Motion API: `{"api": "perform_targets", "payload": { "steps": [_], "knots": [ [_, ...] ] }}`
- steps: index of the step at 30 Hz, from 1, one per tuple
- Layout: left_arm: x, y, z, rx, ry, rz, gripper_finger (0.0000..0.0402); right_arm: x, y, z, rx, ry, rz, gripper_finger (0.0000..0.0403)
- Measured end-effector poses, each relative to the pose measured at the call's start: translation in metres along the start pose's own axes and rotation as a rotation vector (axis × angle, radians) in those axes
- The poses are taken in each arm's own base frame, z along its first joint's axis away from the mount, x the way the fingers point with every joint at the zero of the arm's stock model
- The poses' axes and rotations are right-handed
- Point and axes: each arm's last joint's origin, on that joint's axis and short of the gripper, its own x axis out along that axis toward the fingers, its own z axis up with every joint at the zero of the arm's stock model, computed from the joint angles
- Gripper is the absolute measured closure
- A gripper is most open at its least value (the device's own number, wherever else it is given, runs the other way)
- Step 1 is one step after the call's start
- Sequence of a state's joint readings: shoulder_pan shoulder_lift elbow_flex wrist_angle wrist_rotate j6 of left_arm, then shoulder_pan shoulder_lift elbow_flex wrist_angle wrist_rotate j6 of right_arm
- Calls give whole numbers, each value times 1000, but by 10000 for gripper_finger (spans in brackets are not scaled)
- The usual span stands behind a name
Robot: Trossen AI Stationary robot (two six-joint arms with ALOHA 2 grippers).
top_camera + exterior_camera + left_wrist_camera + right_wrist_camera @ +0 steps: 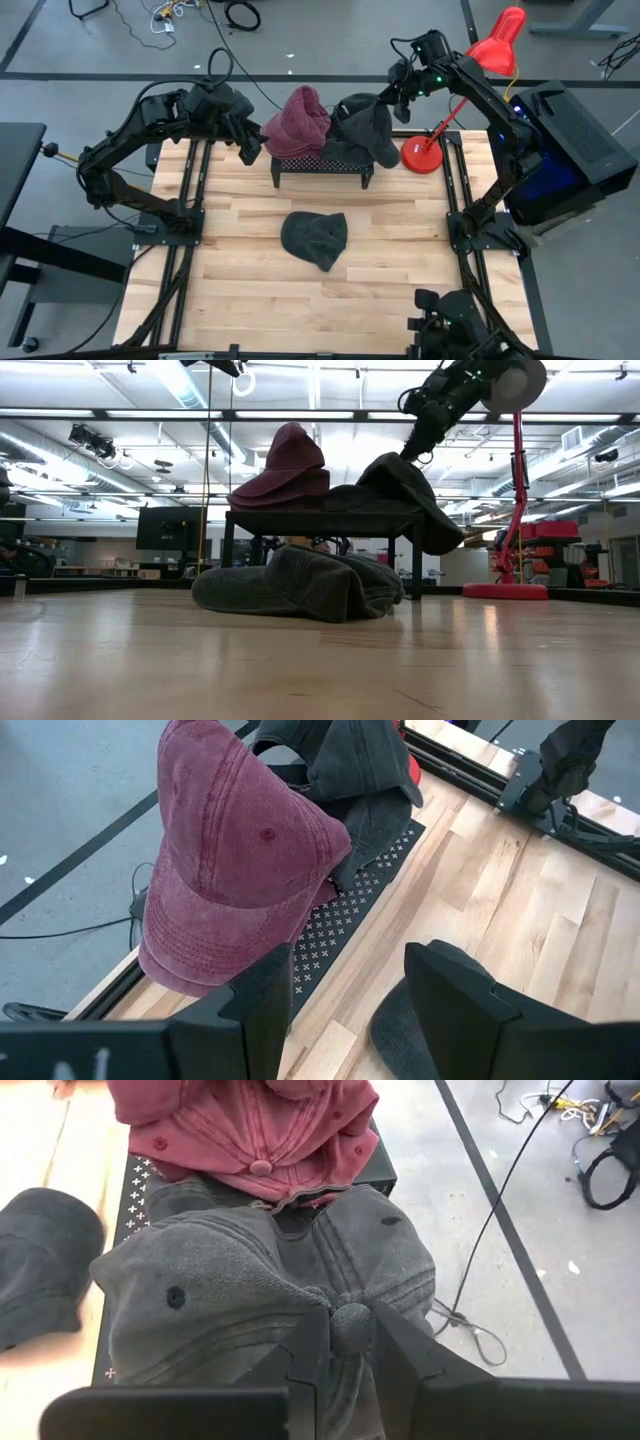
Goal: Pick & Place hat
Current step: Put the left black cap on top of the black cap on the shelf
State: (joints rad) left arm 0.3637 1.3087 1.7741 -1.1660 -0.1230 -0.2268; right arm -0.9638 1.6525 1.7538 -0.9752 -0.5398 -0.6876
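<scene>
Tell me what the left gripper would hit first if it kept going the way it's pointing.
Probably the red hat. The left gripper is open and aimed at its brim, on the near end of the rack. Depth is unclear, so it might strike the rack edge below first.

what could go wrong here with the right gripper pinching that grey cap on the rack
1. The right gripper pinches only the crown of the dark grey cap; so small a hold might slip.
2. That cap overlaps the red cap on the black rack, so moving it may drag the red one off.
3. Its brim hangs past the rack's edge, so it could slide off onto the table if released here.
</scene>
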Motion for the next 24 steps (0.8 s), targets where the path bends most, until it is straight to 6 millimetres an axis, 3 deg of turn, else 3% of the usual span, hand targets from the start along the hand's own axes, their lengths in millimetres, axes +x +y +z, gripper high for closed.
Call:
{"api": "perform_targets", "payload": {
  "steps": [15, 24],
  "knots": [
    [0, 0, 0, 0, 0, 0, 203, -37, 13, 37, -97, -70, -30, 347],
    [0, 0, 0, 1, 0, 0, 203, -40, 30, 57, -186, -111, -4, 347]
  ]
}}
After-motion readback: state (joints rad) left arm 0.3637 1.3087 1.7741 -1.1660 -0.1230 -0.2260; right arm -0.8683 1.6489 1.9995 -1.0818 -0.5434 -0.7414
